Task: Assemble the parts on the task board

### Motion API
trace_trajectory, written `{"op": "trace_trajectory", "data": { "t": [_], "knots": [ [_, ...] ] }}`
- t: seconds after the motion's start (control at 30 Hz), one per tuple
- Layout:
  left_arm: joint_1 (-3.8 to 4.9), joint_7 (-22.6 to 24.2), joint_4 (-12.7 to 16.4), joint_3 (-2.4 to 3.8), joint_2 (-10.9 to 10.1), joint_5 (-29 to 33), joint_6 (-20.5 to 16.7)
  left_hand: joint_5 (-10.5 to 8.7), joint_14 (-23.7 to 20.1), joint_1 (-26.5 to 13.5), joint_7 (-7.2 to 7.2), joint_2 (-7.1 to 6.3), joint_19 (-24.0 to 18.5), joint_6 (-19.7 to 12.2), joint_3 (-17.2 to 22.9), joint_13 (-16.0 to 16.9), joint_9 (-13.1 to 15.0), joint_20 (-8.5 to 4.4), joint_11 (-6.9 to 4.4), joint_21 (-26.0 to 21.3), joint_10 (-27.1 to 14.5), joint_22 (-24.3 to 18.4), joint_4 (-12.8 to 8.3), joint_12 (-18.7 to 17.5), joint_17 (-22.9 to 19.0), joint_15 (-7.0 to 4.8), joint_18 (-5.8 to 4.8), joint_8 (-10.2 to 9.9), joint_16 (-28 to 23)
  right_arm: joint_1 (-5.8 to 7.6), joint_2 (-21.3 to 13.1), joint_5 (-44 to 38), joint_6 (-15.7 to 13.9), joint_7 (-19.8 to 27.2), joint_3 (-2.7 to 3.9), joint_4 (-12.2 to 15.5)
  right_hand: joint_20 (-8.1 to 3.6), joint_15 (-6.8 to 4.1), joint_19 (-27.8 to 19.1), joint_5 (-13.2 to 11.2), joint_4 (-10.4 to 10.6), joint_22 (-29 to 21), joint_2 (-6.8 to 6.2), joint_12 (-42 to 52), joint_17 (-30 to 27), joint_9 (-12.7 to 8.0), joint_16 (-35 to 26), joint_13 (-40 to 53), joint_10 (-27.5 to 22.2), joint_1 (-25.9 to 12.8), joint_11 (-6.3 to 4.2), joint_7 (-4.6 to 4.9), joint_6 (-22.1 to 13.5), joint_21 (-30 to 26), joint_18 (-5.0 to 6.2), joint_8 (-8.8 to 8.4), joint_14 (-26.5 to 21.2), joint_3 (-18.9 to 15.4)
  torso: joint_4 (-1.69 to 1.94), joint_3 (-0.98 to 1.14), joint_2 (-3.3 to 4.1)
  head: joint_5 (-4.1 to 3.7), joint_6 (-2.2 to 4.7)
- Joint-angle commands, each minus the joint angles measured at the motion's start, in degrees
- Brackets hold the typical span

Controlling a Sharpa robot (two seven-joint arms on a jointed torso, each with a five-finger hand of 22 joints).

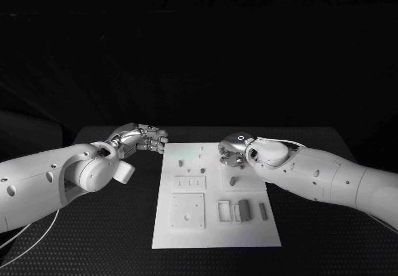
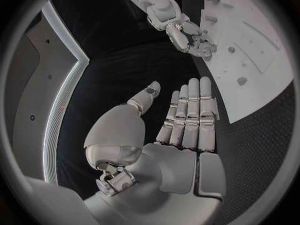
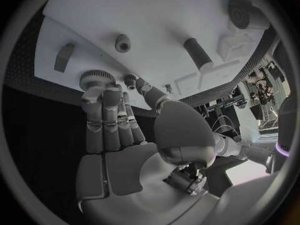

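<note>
The white task board (image 1: 249,233) lies in the middle of the black table, with small grey parts (image 1: 233,180) standing and lying on it. My right hand (image 1: 233,152) hovers low over the board's far right part. In the right wrist view its fingertips (image 3: 103,97) reach a round knurled part (image 3: 96,77), and a small knob (image 3: 130,80) sits by the thumb; I see nothing plainly gripped. My left hand (image 1: 139,138) is off the board's far left corner, over the table. The left wrist view shows that hand (image 2: 181,120) with straight fingers, thumb apart, holding nothing.
Near the front of the board lie a square plate (image 1: 188,210) and open rectangular frames and cylinders. The right wrist view shows a dark peg (image 3: 199,52), a small ring (image 3: 122,44) and a block (image 3: 62,57). Black table (image 1: 108,230) borders the board on both sides.
</note>
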Motion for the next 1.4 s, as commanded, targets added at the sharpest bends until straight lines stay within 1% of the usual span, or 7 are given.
{"op": "trace_trajectory", "data": {
  "t": [0.03, 0.23, 0.43, 0.73, 0.9, 1.13, 1.4],
  "knots": [
    [0.09, 0.4, 0.1, 0.05, 0.1, 0.3, 0.0, 0.06, 0.2, -0.6, 0.17, 0.03, -0.1, -0.2, -0.4, -0.1, -0.1, -0.31, 0.24, -0.4, 0.3, -0.1, 0.0, -0.1, 0.1, 0.21, 1.16, -0.2, -0.4, 0.01, 0.1, -0.1, 1.1, 0.0, 0.03, 0.2, -0.5, 0.17, -0.9, 0.1, -0.3, 1.3, 0.61, -0.3, 0.0, -0.1, 0.3, -0.1, -0.6, 0.1, 0.79, 0.03, 0.6, 0.3, 8.1, 0.01, -0.2, 0.2, -0.03, 0.0, 0.17, -0.02, -0.09],
    [0.11, 0.3, 0.1, 0.05, 0.0, 0.3, 0.0, 0.06, 0.2, -0.7, 0.16, 0.04, -0.1, -0.2, -0.4, -0.1, -0.1, -0.34, 0.23, -0.4, 0.3, -0.1, 0.0, -0.2, 0.1, 0.21, 1.13, -0.2, -0.4, 0.01, 0.5, 0.0, 1.5, 0.2, 0.03, -0.2, -0.53, 0.16, -0.9, 0.1, -0.3, 1.3, 0.6, -0.3, 0.0, -0.1, 0.3, -0.1, -0.5, 0.2, 0.78, 0.09, 0.7, 0.3, 8.1, 0.06, -0.2, 0.1, 0.04, 0.04, 0.43, -0.07, -0.07],
    [0.2, 0.3, 0.2, 0.05, 0.0, 0.3, 0.0, 0.06, 0.2, -0.7, 0.16, 0.04, -0.1, -0.2, -0.4, -0.1, -0.1, -0.38, 0.24, -0.4, 0.3, -0.1, 0.0, -0.2, 0.2, 0.22, 1.08, -0.2, -0.5, 0.0, 0.8, 0.0, 1.7, 0.3, 0.02, -0.4, -0.54, 0.14, -1.0, 0.1, -0.3, 1.3, 0.57, -0.3, 0.0, -0.1, 0.3, -0.1, -0.4, 0.2, 0.75, 0.14, 0.8, 0.4, 8.1, 0.1, -0.2, 0.1, 0.13, -0.01, 0.51, -0.04, -0.26],
    [0.25, 0.3, 0.2, 0.05, 0.1, 0.3, 0.0, 0.06, 0.2, -0.7, 0.16, 0.04, -0.1, -0.2, -0.4, -0.1, -0.1, -0.42, 0.24, -0.5, 0.3, -0.1, 0.0, -0.3, 0.2, 0.22, 1.04, -0.2, -0.5, 0.0, 1.0, -0.1, 3.0, 0.1, 0.02, -0.7, -0.58, 0.06, -1.0, 0.1, -0.3, 1.3, 0.58, -0.3, 0.0, -0.1, 0.4, -0.1, -0.2, 0.3, 0.67, 0.2, 1.0, 0.5, 8.1, 0.22, -0.3, 0.1, -0.01, -0.07, 0.51, 0.09, -0.52],
    [0.25, 0.2, 0.0, 0.05, 0.1, 0.3, 0.0, 0.06, 0.2, -0.8, 0.17, 0.06, -0.1, -0.2, -0.4, -0.1, -0.1, -0.45, 0.24, -0.5, 0.4, -0.1, 0.0, -0.3, 0.2, 0.23, 1.01, -0.2, -0.5, 0.0, 0.9, -1.1, 3.7, -0.4, 0.02, -0.8, -0.63, -0.1, -1.2, 0.1, -0.4, 1.2, -0.23, -0.2, -0.1, -0.2, 0.5, 0.0, 0.3, 0.7, 0.51, 0.23, 1.1, 0.7, 8.1, 0.22, -0.4, 0.0, -0.07, -0.04, 0.52, 0.04, -0.67],
    [0.25, 0.1, 0.0, 0.05, 0.0, 0.3, 0.1, 0.06, 0.2, -0.8, 0.17, 0.07, -0.1, -0.2, -0.4, -0.1, -0.1, -0.48, 0.24, -0.5, 0.4, -0.1, 0.0, -0.4, 0.3, 0.23, 0.96, -0.3, -0.6, 0.0, 0.5, -1.7, 4.2, -0.8, 0.02, -0.1, -0.64, -0.35, -1.3, 0.1, -0.4, 1.2, -0.68, 0.1, -0.2, -0.2, 0.6, 0.2, 1.1, 1.0, 0.24, 0.24, 1.1, 0.8, 8.1, 0.21, -0.4, -0.1, -0.05, -0.06, 0.58, 0.01, -0.72],
    [0.25, 0.0, 0.0, 0.05, 0.0, 0.3, 0.2, 0.05, 0.2, -0.8, 0.17, 0.04, -0.1, -0.2, -0.4, -0.1, -0.1, -0.52, 0.24, -0.6, 0.4, -0.1, 0.0, -0.5, 0.3, 0.24, 0.91, -0.3, -0.7, 0.0, 0.7, -2.0, 3.9, -0.8, 0.02, -0.1, -0.72, -0.39, -1.4, 0.1, -0.4, 1.1, -2.0, -0.1, -0.4, -0.4, 0.7, 0.4, 1.2, 2.2, 0.2, 0.05, 0.6, 0.9, 8.1, -0.05, -0.5, -0.1, -0.03, -0.06, 0.63, 0.02, -0.74]
  ]
}}
